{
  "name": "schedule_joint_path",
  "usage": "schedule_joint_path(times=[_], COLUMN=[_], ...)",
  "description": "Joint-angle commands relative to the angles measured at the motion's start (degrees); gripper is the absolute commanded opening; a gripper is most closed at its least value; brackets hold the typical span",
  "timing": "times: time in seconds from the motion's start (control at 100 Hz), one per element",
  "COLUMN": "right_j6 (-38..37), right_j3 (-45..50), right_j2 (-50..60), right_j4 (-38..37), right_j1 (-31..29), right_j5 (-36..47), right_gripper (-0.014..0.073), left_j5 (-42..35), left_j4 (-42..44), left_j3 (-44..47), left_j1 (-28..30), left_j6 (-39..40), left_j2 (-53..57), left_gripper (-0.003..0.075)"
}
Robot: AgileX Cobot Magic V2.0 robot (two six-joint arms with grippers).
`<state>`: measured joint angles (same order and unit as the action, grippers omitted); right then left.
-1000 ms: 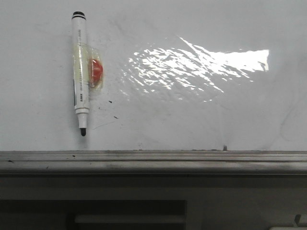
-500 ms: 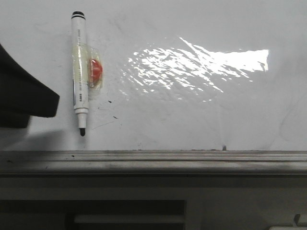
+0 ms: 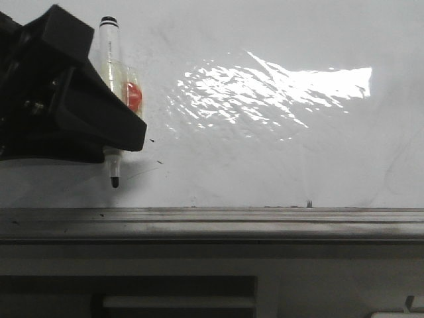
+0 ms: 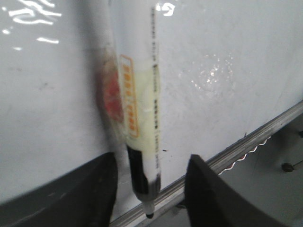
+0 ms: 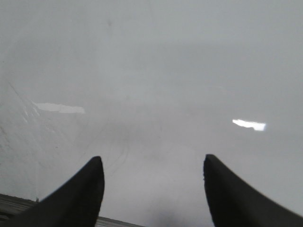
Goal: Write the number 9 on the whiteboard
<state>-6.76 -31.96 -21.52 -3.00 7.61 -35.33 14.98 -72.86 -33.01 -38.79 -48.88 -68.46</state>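
Left gripper [image 4: 150, 189]: matte black, blocky angular housing, small screws and recesses on side, seen in front view. Fingers [image 4: 208, 194] broad, dark, tapering. Right gripper [image 5: 151, 189]: black curved pointed fingers [image 5: 85, 194].

Looks like a robot test bench or lab rather than a home. Large glossy white whiteboard [image 3: 278, 146] filling the view, scuffed with faint grey smudges and bright with glare from overhead lighting. Worn grey metal rail [image 3: 212, 224] along its edge. White-barrelled marker pen [image 3: 114, 162] lying on it with an orange blob taped on. Plain grey structure below; nothing more to tell the room by.
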Motion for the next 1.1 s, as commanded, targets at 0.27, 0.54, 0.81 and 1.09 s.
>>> schedule_joint_path(times=[0.27, 0.54, 0.81, 1.09], right_j6=[22.5, 60.7, 79.1, 81.2], right_j3=[-4.0, -7.6, -7.8, -7.8], right_j2=[-2.1, -12.4, -20.6, -26.7], right_j4=[22.0, 53.6, 62.7, 62.6], right_j1=[2.0, 4.5, 9.8, 22.7], right_j5=[0.7, -14.8, -16.5, -3.0], right_gripper=[0.04, 0.04, 0.0401, 0.0402], left_j5=[6.6, 19.0, 12.5, 10.0], left_j4=[5.7, 39.6, 49.9, 49.9], left_j3=[-3.1, -8.8, -9.4, -9.4], left_j1=[0.3, -4.8, -10.5, -10.5], left_j6=[-10.3, -18.3, -19.4, -19.4], left_j2=[1.3, 2.6, 2.6, 2.6], left_gripper=[-0.002, -0.002, -0.002, -0.002])
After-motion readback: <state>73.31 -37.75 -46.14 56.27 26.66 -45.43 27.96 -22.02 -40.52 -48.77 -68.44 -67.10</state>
